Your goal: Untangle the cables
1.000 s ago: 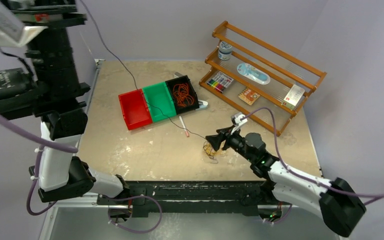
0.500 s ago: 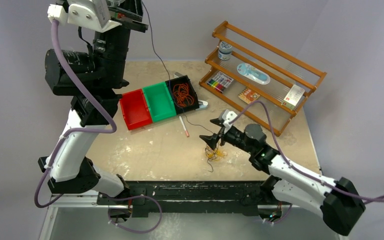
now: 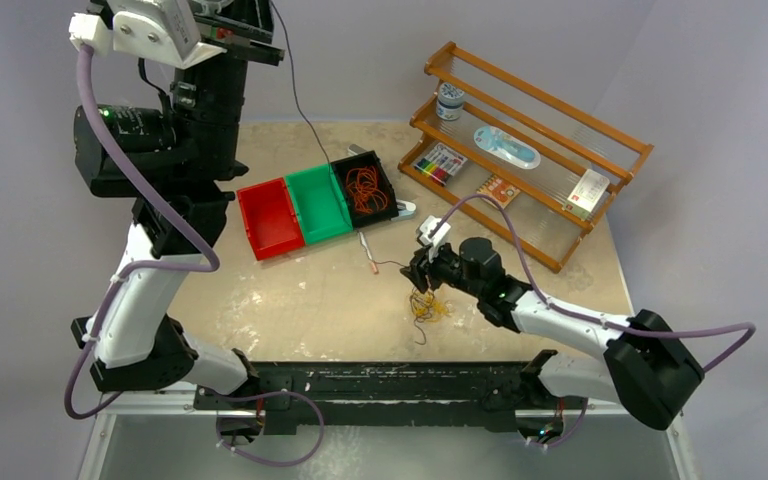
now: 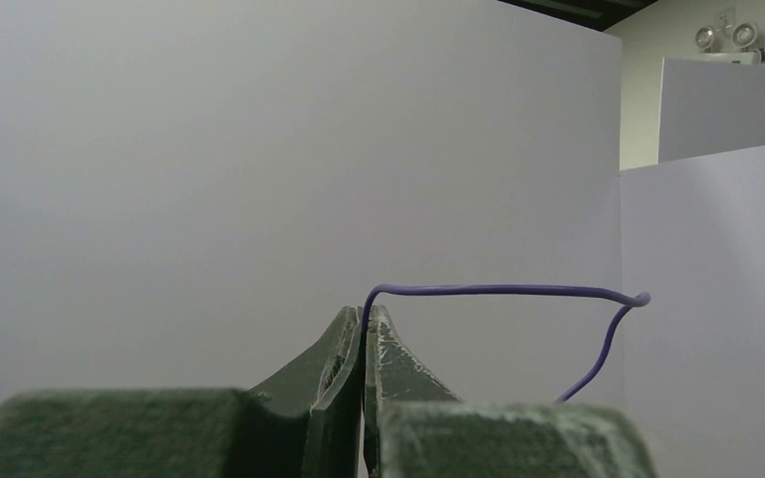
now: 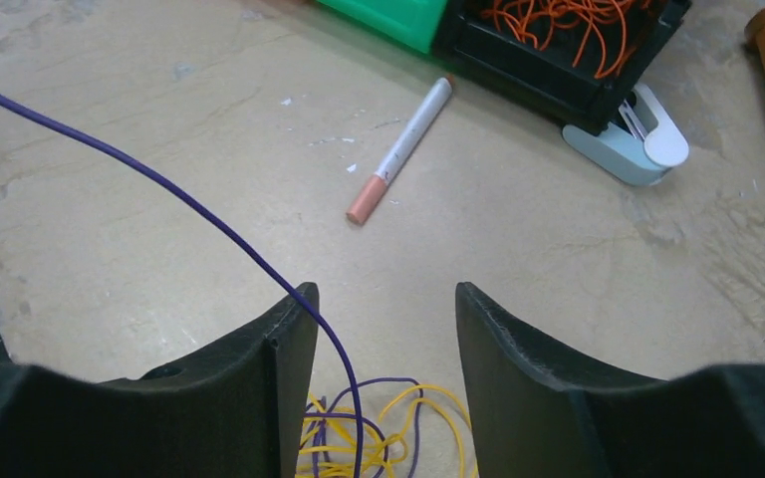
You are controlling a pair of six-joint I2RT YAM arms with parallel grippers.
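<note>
Seen from above, the left arm stands tall at 10 o'clock, lifted high over the edge of the table (image 3: 290,300). The left claw (image 4: 364,319) is pressed together and pinches the end of a thin purple wire (image 4: 498,291). The wire comes down from the claw, passes over the boxes and goes to 5 o'clock.

Three boxes sit in a row at 11 o'clock: a red box (image 3: 268,218), a green box (image 3: 318,203) and a black box (image 3: 385,178). A heap of orange wires (image 3: 363,188) lies in the black box. A pen (image 3: 368,252) lies just beside it.

The messy bit is at 5 o'clock, near the front edge. Yellow wires (image 5: 379,443) lie in a little pile with the purple wire looped through them. The right claw (image 5: 383,294) hangs just over this pile. Its two fingers are spread apart and hold nothing. The purple wire runs right past one finger.

A wooden rack (image 3: 530,130) sits at 2 o'clock, well away.

I think a few things could go wrong. Nothing holds the pile down, so if the left arm pulls more, the yellow wires could ride up with the purple one and the knot could get tighter. The long wire could catch a box edge and drag the boxes, or sweep the pen away. If the right claw shuts in the wrong spot, it may grab the purple wire too.
</note>
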